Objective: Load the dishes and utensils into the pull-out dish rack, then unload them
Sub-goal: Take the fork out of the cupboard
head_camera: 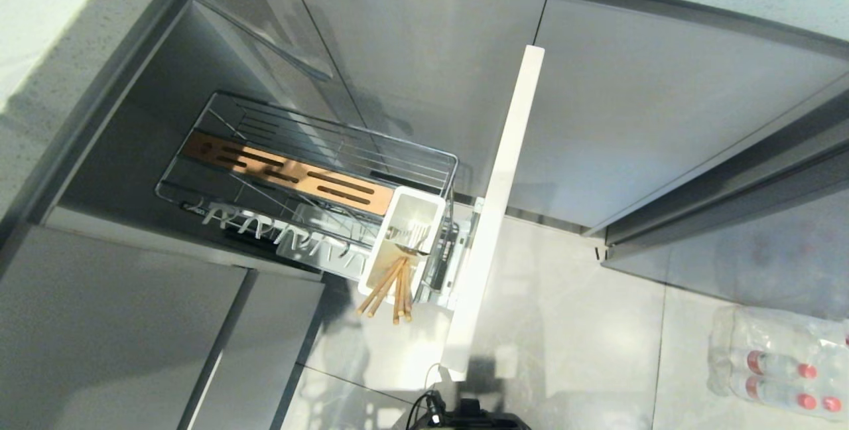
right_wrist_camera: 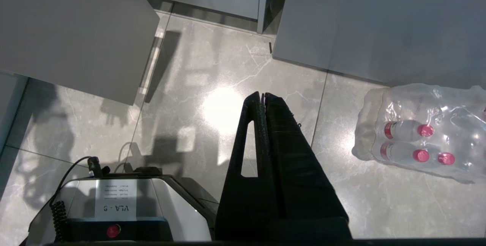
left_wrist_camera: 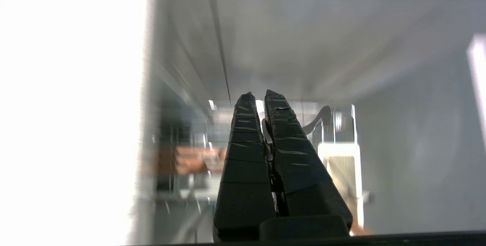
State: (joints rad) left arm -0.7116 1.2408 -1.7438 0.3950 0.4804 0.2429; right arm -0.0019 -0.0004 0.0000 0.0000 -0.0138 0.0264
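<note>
The pull-out dish rack (head_camera: 305,131) stands drawn out, its wooden strip (head_camera: 285,171) and white prongs (head_camera: 265,227) bare. The dishes are out of view. The wooden chopsticks (head_camera: 388,287) lean out of the white utensil cup (head_camera: 424,201). A blurred silver fork (head_camera: 219,15) hangs high above the rack, slanting from the upper left corner. My left gripper (left_wrist_camera: 258,96) is shut on the fork, whose grey curved end (left_wrist_camera: 321,119) shows past the fingers. The cup (left_wrist_camera: 340,151) lies beyond it. My right gripper (right_wrist_camera: 262,95) is shut, parked over the floor.
The rack's narrow pale cabinet front (head_camera: 504,171) sticks out over the tiled floor. Grey cabinet doors surround the opening. A shrink-wrapped pack of water bottles (head_camera: 776,363) lies on the floor at the right. My base (right_wrist_camera: 114,208) is below the right arm.
</note>
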